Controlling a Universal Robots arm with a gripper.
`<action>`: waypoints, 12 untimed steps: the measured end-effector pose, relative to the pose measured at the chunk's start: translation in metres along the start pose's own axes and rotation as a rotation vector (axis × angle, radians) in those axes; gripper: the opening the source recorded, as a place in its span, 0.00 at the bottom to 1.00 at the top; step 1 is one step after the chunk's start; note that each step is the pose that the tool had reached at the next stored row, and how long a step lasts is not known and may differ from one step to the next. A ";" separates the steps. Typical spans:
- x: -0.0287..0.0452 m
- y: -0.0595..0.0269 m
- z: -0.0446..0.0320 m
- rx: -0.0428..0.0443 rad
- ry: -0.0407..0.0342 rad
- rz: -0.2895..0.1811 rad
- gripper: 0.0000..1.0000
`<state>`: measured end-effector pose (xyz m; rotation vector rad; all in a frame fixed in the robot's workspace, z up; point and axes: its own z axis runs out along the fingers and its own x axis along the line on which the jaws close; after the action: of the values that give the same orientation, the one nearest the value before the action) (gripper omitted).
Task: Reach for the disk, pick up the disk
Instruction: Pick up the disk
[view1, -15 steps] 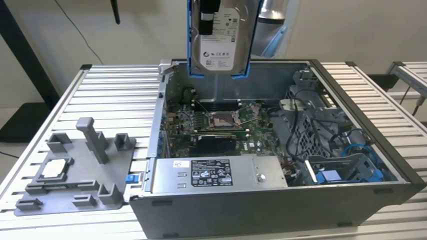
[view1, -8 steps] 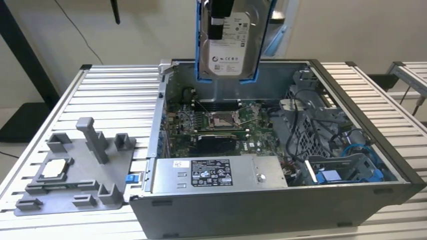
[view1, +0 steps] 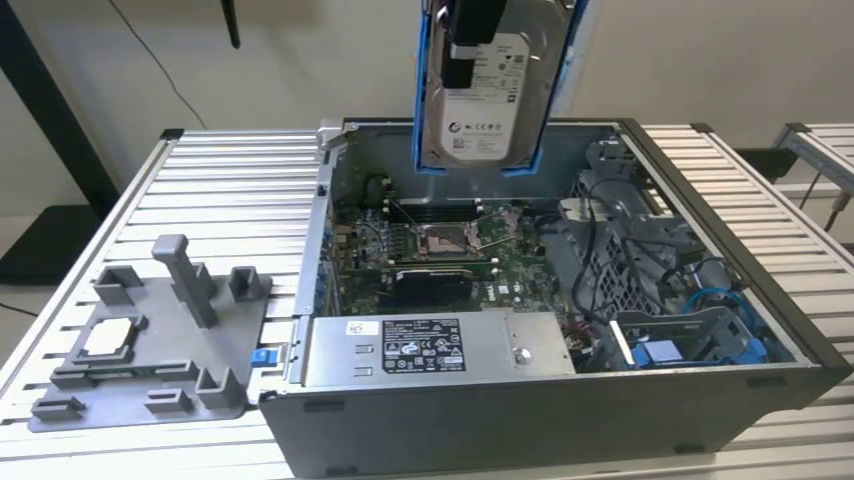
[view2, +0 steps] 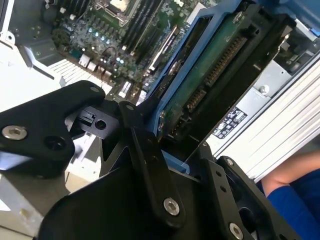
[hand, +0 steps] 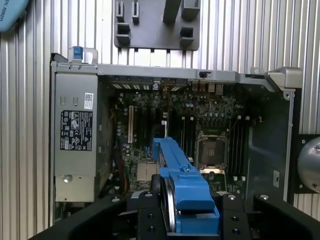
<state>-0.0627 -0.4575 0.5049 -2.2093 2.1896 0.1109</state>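
Note:
The disk (view1: 483, 110), a silver-grey hard drive with a white label and blue side rails, hangs upright in the air above the back of the open computer case (view1: 534, 420). My gripper (view1: 470, 45) comes down from above and is shut on the disk's top end. In the second wrist view the disk's green circuit-board side (view2: 215, 65) sits between my black fingers (view2: 150, 160). In the first wrist view its blue rail (hand: 182, 182) runs out from my gripper (hand: 189, 212), high over the motherboard (hand: 200, 125).
The case lies open on a slatted metal table (view1: 214, 190), with a power supply (view1: 427, 345) at its front and a blue-trimmed drive bay (view1: 694, 340) on the exterior view's right. A grey fixture plate (view1: 147, 350) lies to the left. A person's arm (view2: 295, 180) is beside the table.

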 end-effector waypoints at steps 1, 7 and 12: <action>0.0017 -0.0024 0.0000 0.0000 0.0001 0.000 0.00; 0.0119 -0.0146 -0.0002 0.0000 -0.0001 0.000 0.00; 0.0205 -0.0229 -0.0006 0.0000 0.0000 0.000 0.00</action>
<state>-0.0397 -0.4777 0.5034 -2.2094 2.1896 0.1109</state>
